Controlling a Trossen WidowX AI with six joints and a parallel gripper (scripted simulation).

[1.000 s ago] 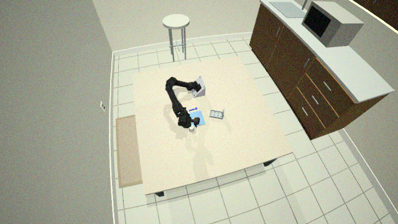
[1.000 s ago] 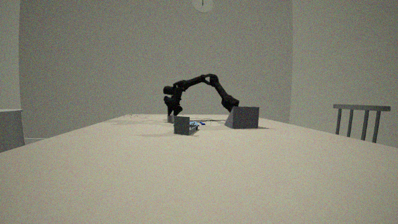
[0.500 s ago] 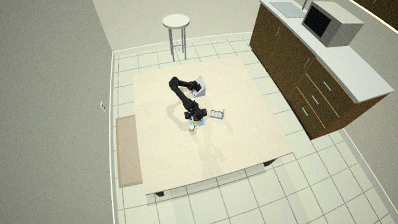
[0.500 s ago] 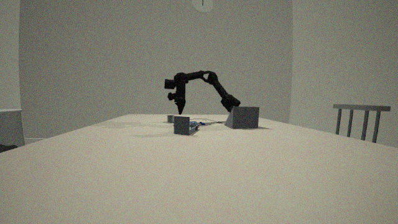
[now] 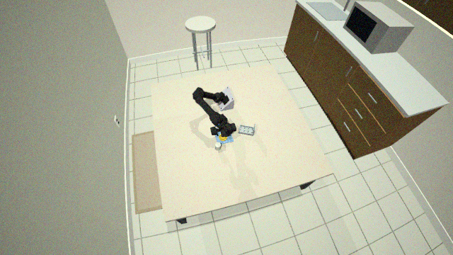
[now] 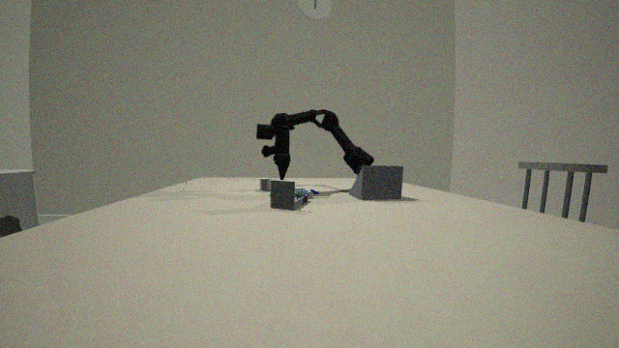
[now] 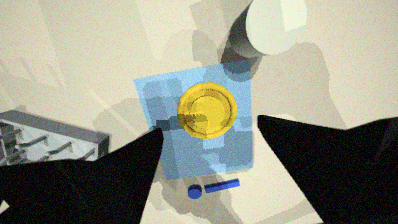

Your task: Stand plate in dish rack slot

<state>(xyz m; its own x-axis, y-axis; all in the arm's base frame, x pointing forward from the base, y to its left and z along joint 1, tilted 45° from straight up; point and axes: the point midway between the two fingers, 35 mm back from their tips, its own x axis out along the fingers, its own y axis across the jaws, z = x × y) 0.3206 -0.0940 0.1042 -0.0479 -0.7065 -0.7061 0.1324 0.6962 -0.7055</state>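
A yellow round plate [image 5: 223, 138] [image 7: 207, 110] lies flat on a blue square mat [image 5: 230, 141] [image 7: 235, 167]. My gripper [image 7: 209, 126] [image 6: 282, 178] is open and empty, pointing down above the plate and mat, with one finger on each side of the plate in the wrist view. The grey dish rack [image 5: 246, 130] [image 6: 282, 194] [image 7: 95, 137] stands on the table beside the mat; in the wrist view it is at the left, partly hidden behind a finger. In the top view the arm covers part of the mat.
A white cylindrical cup [image 5: 218, 145] [image 6: 265, 184] [image 7: 275, 25] stands close to a mat corner. A blue bar [image 7: 222, 186] and a small blue round piece [image 7: 195, 191] lie by the mat's edge opposite the cup. The arm's base is at a grey wedge-shaped block [image 5: 228, 103] [image 6: 382, 183].
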